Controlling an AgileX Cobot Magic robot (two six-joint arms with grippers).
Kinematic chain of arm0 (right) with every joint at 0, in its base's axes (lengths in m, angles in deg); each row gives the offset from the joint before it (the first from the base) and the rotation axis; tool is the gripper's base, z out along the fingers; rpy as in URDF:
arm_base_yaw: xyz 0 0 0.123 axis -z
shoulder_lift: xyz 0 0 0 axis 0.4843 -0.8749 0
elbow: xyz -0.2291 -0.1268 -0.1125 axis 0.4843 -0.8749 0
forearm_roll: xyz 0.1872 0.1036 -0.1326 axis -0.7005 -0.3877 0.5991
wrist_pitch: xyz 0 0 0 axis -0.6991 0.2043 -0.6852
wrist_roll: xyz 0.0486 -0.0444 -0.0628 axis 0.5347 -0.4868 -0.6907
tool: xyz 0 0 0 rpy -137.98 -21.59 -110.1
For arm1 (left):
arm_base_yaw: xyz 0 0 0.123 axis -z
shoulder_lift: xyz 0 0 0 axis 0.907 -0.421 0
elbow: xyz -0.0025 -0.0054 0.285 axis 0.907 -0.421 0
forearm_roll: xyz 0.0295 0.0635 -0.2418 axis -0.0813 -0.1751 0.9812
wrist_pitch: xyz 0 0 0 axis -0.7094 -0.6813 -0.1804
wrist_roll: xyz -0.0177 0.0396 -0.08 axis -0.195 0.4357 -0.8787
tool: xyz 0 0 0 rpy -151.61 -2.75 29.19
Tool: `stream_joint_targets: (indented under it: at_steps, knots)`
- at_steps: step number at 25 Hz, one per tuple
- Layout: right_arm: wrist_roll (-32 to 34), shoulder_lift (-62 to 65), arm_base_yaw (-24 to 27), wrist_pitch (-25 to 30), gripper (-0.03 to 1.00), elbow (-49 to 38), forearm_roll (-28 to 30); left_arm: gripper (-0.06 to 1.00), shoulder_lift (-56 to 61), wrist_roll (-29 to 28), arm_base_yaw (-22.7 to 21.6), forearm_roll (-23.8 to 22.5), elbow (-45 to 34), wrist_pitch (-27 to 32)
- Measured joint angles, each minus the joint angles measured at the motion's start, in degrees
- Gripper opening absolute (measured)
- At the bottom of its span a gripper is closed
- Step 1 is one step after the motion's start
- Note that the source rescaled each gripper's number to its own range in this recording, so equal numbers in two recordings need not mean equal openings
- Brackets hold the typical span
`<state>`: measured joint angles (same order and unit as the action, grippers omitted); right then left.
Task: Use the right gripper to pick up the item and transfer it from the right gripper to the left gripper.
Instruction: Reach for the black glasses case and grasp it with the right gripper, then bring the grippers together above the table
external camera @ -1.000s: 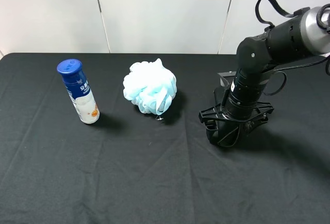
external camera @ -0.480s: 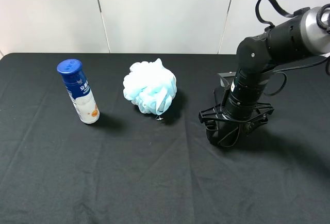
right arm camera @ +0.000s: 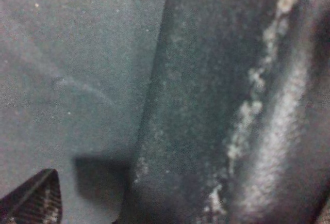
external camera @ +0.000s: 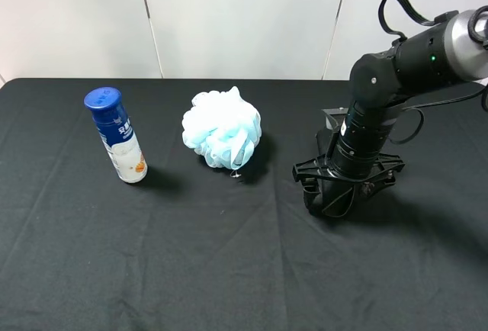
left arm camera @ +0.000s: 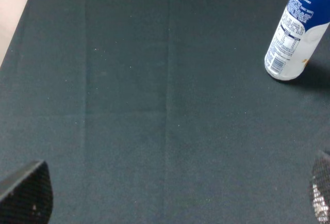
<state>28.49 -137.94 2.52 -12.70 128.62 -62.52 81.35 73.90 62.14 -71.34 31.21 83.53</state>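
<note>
The black leather-like case (right arm camera: 206, 105) lies on the tabletop (external camera: 229, 270) right of centre in the high view, almost wholly hidden under the right end effector (external camera: 335, 197). That end effector is lowered onto it, and its wrist camera is so close that the case's grainy surface fills most of that view. The jaws have not yet closed on the case. The case does not look lifted, so the job seems to be at the pickup: raising it and passing it across are both left to do. The left end effector (left arm camera: 172, 195) is out of the high view; its own camera shows only two fingertips set far apart, empty, over cloth, and the blue-capped bottle. Counted: one case, one blue-capped white bottle (external camera: 116, 134) at the left, one pale blue mesh bath puff (external camera: 223, 129) at centre, two end effectors.
</note>
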Motion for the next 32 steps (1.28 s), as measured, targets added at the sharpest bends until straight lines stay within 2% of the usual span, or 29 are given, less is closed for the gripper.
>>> stream_joint_targets:
  at_steps: [3,5,7,16,24,32]
  knots:
    - [0.0,0.0,0.0,0.2,0.97,0.0,-0.7,1.00,0.0,0.0,0.0,0.0,0.0,0.0]
    - [0.0,0.0,0.0,0.2,0.92,0.0,-1.1,1.00,0.0,0.0,0.0,0.0,0.0,0.0]
    - [0.0,0.0,0.0,0.2,0.79,0.0,-1.3,1.00,0.0,0.0,0.0,0.0,0.0,0.0]
    - [0.1,0.0,0.0,-0.6,0.03,0.0,-1.3,1.00,0.0,0.0,0.0,0.0,0.0,0.0]
    - [0.2,0.0,0.0,-0.4,0.02,0.4,-1.3,1.00,0.0,0.0,0.0,0.0,0.0,0.0]
    - [-2.0,1.8,0.0,5.8,0.02,7.1,-1.2,1.00,0.0,0.0,0.0,0.1,0.0,0.0]
